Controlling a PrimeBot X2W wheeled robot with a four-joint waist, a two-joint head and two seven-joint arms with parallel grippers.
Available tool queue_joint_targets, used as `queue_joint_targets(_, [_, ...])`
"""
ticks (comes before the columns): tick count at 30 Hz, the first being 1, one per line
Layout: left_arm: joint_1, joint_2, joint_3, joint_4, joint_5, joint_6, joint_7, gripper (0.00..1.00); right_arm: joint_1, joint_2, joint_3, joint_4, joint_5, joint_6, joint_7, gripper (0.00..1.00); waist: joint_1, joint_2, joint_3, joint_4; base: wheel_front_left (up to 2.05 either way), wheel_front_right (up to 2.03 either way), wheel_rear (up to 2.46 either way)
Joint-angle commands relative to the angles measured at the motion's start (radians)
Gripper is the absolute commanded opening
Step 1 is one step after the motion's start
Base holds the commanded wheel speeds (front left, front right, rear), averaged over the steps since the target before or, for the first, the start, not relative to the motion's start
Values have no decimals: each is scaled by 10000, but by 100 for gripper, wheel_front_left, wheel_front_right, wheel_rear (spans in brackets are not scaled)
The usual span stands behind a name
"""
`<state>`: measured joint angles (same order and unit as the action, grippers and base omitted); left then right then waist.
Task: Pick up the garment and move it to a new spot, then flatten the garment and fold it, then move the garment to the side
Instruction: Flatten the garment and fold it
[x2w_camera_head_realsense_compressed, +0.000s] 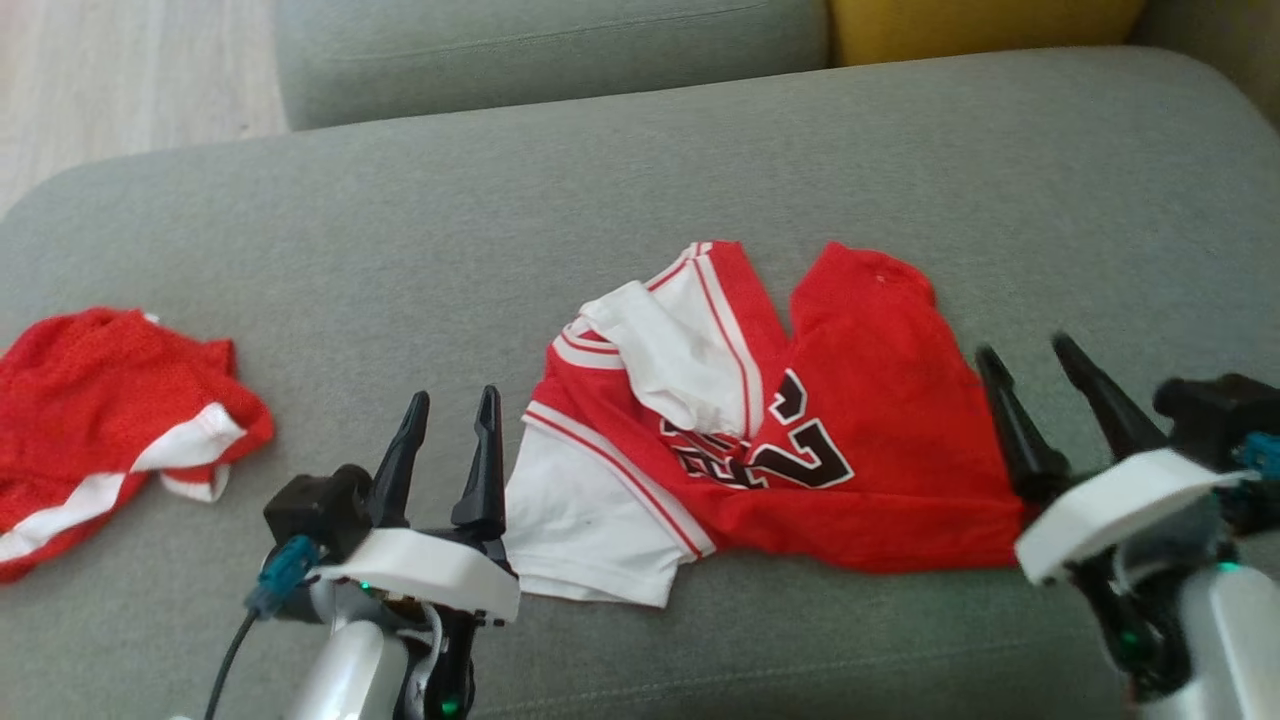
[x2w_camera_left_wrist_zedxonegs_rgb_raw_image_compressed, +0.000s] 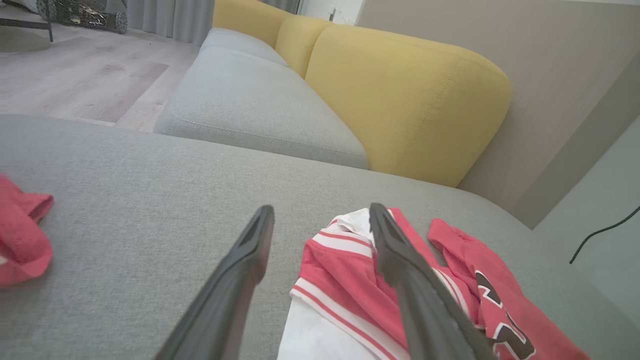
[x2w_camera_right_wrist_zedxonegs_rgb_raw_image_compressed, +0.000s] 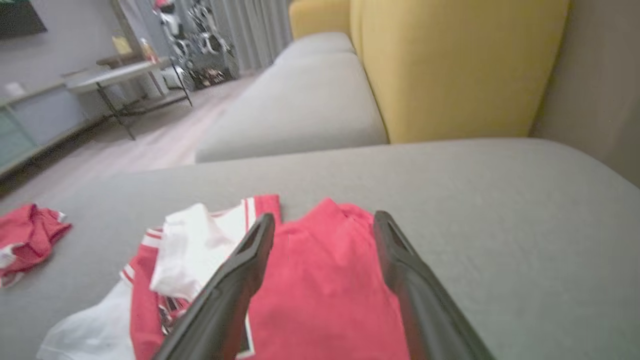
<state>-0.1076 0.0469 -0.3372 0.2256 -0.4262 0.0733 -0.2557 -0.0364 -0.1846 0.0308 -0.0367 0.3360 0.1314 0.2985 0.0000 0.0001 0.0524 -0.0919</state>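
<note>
The shirt is laid crumpled, not yet flattened or folded, while left end effector and right end effector are held apart.

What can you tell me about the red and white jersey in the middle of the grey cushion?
The jersey is thin, soft-looking red fabric with white panels, red-and-white striped trim and black, white-edged lettering. It lies crumpled and partly folded over itself on the grey cushion. The open left claw and right claw stand at its sides; neither grips it.
</note>
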Motion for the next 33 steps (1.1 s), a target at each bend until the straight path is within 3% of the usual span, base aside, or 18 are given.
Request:
queue_joint_targets(1, [-490, 33, 320, -317, 32, -19, -61, 100, -518, -100, 434, -381, 85, -7, -547, 100, 0, -1, 72, 179, 0, 0, 0])
queue_joint_targets(5, [-490, 33, 239, -337, 71, -56, -61, 100, -967, -82, 1595, 310, 348, -7, -2045, 100, 0, -1, 260, 576, 0, 0, 0])
queue_joint_targets(10, [-559, 33, 133, -347, 46, -44, -61, 100, -1474, -383, 2834, 1189, 249, -7, -2881, 100, 0, -1, 466, 1046, 0, 0, 0])
queue_joint_targets(22, [-634, 33, -202, -345, -103, 8, -61, 100, -2816, -1042, 5162, 3139, 27, -7, -2709, 100, 0, -1, 780, 1959, 0, 0, 0])
queue_joint_targets(33, [-674, 33, -426, -297, -214, 76, -61, 100, -3525, -1013, 5500, 4659, -86, -7, -2459, 100, 0, -1, 958, 2541, 0, 0, 0])
